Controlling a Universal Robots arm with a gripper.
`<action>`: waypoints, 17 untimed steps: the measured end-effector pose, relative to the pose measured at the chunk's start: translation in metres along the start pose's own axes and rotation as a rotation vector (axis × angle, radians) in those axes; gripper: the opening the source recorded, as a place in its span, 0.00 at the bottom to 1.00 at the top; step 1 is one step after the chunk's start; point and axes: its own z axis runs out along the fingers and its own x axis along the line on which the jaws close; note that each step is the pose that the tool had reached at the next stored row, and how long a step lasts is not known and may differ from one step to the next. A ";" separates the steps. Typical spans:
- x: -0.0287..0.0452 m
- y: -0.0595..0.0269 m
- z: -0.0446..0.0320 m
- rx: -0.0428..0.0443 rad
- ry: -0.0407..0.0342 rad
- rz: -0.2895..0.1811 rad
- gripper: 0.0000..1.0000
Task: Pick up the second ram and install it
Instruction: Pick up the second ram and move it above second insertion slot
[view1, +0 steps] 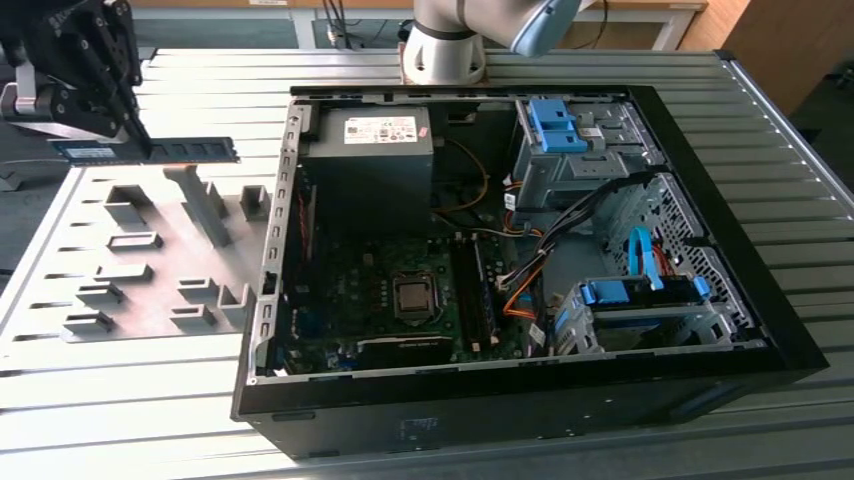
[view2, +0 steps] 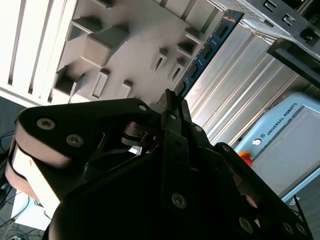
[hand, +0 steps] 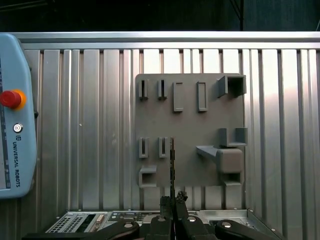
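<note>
**Operator:** Where is the second ram?

**Technician:** One second ram (view1: 194, 152) is held level over the far edge of one grey tray (view1: 80, 215). In the first wrist view it shows edge-on above that tray.

**Operator:** What is the condition of the fingers?

**Technician:** There is one gripper (view1: 134, 143). Its two fingers (hand: 165, 204) are closed on the stick.

**Operator:** What surrounds it, by count?

**Technician:** The tray lies flat on one ribbed metal tabletop (view1: 120, 410). In the first wrist view it carries four narrow slots (hand: 143, 89) and two longer ones. Beside the tray, toward the exterior view's right, lies one open computer case (view1: 534, 410) with two blue brackets (view1: 551, 125) inside. One teach pendant (hand: 15, 115) with one red button (hand: 10, 98) rests on the tabletop.
</note>
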 end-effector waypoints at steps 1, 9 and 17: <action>0.0000 -0.0013 0.0000 0.0000 0.0000 0.000 0.14; -0.0006 -0.0291 -0.0008 0.0000 -0.0001 0.000 0.14; -0.0009 -0.0396 -0.0011 0.0000 0.0000 0.000 0.14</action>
